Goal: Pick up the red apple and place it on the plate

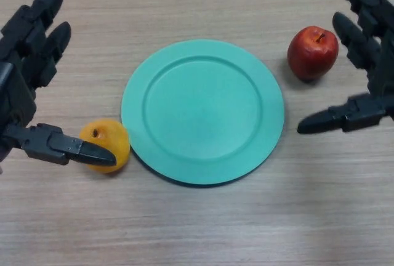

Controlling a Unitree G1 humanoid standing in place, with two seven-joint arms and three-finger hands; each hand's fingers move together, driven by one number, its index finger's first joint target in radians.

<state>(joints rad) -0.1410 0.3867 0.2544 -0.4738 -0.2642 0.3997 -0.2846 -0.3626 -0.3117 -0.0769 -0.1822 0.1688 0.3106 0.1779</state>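
I note one orange [106, 144] resting on my wooden table [197, 229], stem end up, just beside the plate's lower left edge.

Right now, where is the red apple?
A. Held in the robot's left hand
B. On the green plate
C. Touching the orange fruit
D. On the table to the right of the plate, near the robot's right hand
D: the red apple sits on the table beside the plate, close to the open right hand.

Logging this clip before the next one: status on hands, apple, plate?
Both hands open, left hand and right hand, holding nothing. Red apple on table, right of plate. Plate bare. Orange fruit at plate's left edge, off path.
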